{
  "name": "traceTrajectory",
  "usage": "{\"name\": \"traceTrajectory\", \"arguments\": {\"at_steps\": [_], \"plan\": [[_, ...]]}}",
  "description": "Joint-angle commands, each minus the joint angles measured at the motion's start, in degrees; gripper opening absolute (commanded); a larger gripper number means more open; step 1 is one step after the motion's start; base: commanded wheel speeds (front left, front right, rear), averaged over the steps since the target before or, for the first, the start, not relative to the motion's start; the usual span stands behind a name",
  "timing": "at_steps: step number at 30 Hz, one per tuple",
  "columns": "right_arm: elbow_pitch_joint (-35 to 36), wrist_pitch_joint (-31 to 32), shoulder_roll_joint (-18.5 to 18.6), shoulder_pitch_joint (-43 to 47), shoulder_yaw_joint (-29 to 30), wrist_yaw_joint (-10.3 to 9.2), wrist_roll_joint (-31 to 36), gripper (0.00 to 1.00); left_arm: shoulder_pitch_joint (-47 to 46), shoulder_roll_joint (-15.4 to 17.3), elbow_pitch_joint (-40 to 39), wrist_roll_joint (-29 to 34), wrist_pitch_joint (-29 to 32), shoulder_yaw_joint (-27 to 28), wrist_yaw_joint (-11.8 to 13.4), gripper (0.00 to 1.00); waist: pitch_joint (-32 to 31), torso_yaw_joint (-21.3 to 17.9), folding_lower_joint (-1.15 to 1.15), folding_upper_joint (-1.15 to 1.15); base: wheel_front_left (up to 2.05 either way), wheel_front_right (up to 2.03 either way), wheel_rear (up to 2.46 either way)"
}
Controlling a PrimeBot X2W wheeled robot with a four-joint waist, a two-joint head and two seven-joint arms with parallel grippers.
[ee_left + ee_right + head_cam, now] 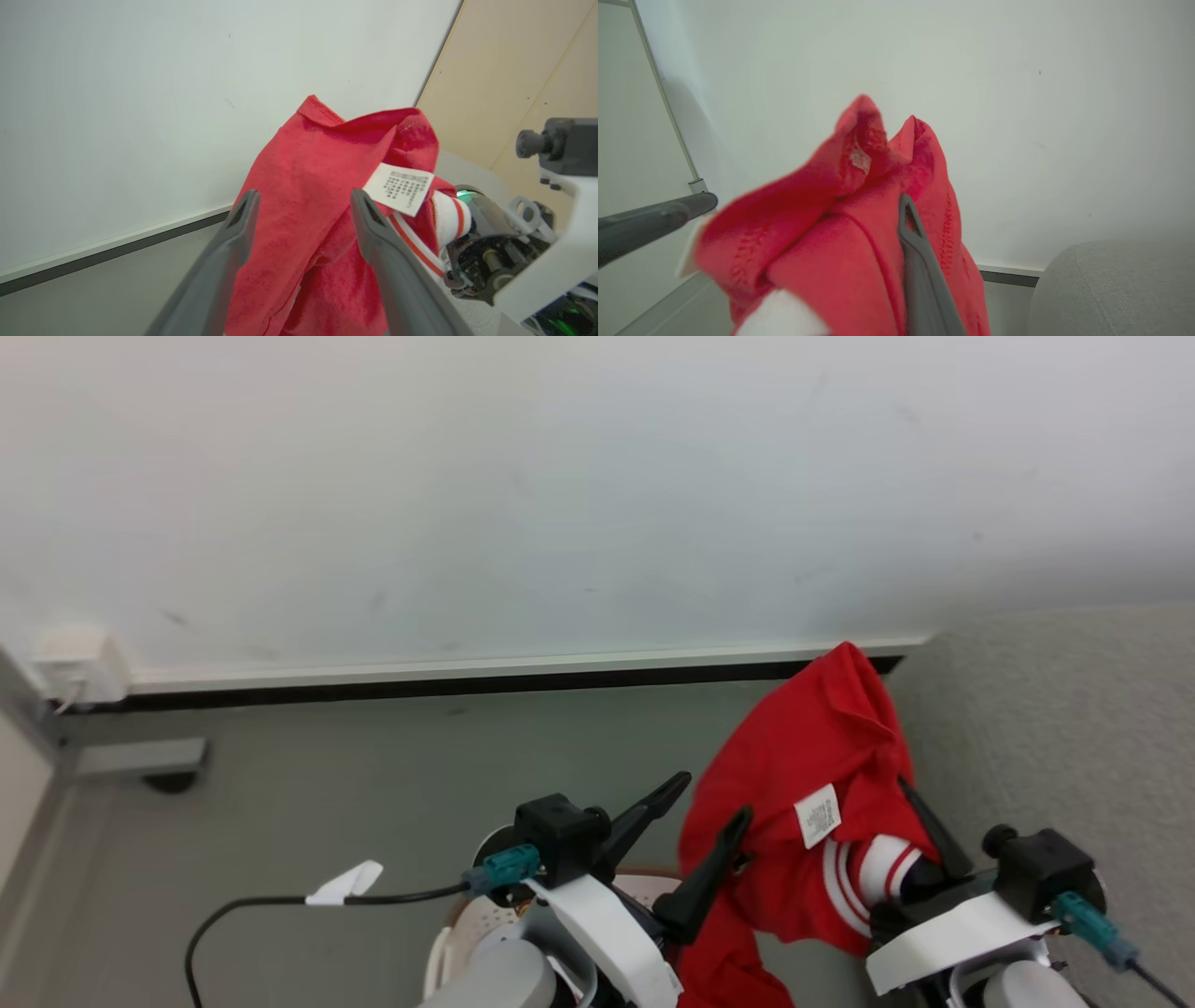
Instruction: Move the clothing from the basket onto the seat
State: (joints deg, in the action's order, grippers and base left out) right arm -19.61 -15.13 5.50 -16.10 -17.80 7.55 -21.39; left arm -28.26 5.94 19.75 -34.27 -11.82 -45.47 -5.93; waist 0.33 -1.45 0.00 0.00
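Red garment: bunched and held up in the air to the right of the middle of the head view, with its top fold level with the skirting board behind and its lower part hanging past the near edge of that view.
Care label: white and printed, sewn on the side of the garment that faces the robot.
Striped trim: white ribbed band with red stripes, low on the garment, right against the right gripper's body.
Right gripper: closed on the garment. One dark finger shows along the cloth and the other is buried in the folds.
Left gripper: fingers spread wide and holding nothing. It sits just left of the garment, and its right finger crosses the cloth's edge, though contact cannot be told.
Basket: cream with small holes and a brown rim, at the near edge under the left arm, left of and below the garment.
Seat: light grey woven fabric at the far right, just right of the garment, with none of the cloth on it.
Floor: grey, between the basket and the wall.
Wall: pale, with a white skirting board along its foot.
Cable: black, with a white tag, running left from the left wrist.
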Motion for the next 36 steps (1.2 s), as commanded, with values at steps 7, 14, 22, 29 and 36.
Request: {"name": "traceTrajectory", "arguments": {"at_steps": [7, 14, 22, 29, 36], "plan": [[3.75, -0.02, 1.35, 1.48, 5.49, -0.12, -0.36, 0.0, 0.53, 0.94, -0.44, 0.33, -1.35, -0.7, -0.33, 1.0, 1.57, -10.83, 0.0, 0.0, 0.0, 0.0, 0.0], [6.57, -0.02, 1.75, 2.92, 8.97, -0.12, 0.55, 0.0, -0.3, 1.37, -0.76, 1.38, -2.29, -1.06, -0.43, 1.0, 2.15, -16.83, 0.0, 0.0, 0.0, 0.0, 0.0], [8.1, -0.02, 1.43, 3.98, 10.21, -0.12, 0.52, 0.0, -0.67, 1.49, -0.07, 2.81, -2.97, -1.48, -0.7, 1.0, 2.67, -20.41, 0.0, 0.0, 0.0, 0.0, 0.0], [8.5, -0.01, 1.45, 3.94, 11.01, -0.12, 0.08, 0.0, -1.36, 0.96, 0.58, 3.44, -3.29, -1.48, -0.95, 1.0, 3.43, -21.22, 0.0, 0.0, 0.0, 0.0, 0.0], [8.09, -0.01, 2.72, 0.16, 11.1, -0.12, -0.23, 0.0, -3.3, 1.71, 0.33, 5.15, -3.29, -2.27, -0.9, 1.0, 6.19, -20.34, 0.0, 0.0, 0.0, 0.0, 0.0]]}}
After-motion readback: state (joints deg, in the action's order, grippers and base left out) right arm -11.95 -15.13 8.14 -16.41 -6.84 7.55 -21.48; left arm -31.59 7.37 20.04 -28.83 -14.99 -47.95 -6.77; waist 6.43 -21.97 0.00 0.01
